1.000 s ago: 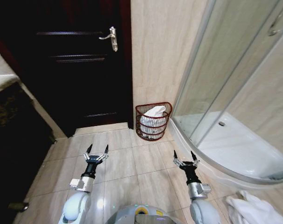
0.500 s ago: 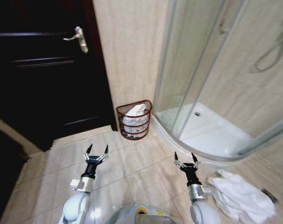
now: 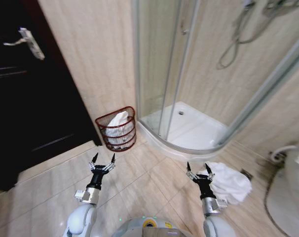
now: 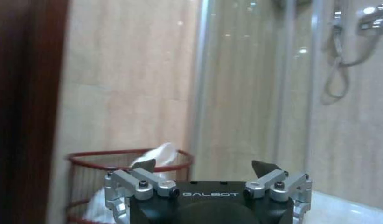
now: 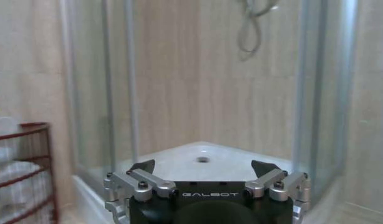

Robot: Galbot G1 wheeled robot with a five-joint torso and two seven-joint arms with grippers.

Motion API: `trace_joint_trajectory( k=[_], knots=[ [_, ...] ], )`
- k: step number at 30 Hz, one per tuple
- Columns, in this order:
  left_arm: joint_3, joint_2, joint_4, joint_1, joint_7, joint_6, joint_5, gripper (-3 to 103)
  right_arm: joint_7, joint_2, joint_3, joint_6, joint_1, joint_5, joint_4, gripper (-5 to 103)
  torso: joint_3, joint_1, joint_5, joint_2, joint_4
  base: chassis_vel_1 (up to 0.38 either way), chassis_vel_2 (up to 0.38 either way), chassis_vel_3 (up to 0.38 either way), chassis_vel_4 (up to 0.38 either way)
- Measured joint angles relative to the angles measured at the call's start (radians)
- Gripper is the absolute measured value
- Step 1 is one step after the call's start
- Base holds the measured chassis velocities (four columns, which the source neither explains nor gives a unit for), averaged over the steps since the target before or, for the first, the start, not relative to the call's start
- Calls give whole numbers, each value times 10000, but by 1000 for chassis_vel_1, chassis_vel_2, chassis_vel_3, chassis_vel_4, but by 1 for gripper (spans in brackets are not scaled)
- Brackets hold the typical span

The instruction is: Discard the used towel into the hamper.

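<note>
Standing at the left of the head view is a dark door point(image 3: 21, 98) with a metal lever handle point(image 3: 28, 42); the hamper point(image 3: 117, 129) sits on the tiled floor point(image 3: 139, 182) just right of that door, against the beige wall point(image 3: 90, 54), with white cloth point(image 3: 119, 120) already bunched inside it. Nearer the robot than the hamper, the left claw point(image 3: 102, 161) hangs above the floor, fingers spread wide and holding nothing. Right of the hamper, almost touching it, is the curved white shower tray point(image 3: 189, 131) behind glass panels point(image 3: 159, 64). Further right and nearer the robot than the hamper, the right claw point(image 3: 198, 170) is likewise spread wide and empty, with the crumpled white towel point(image 3: 228, 183) lying on the floor just beyond it, well apart from the hamper
</note>
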Motion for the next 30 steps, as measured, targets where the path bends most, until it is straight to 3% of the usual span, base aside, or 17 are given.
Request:
trace_joint_trajectory(
  k=[30],
  knots=[
    [36, -16, 95, -105, 120, -129, -104, 100, 834, 181, 133, 533, -176, -272, -384, 100, 1, 1, -1, 0, -5, -123, -123, -124, -124]
  ],
)
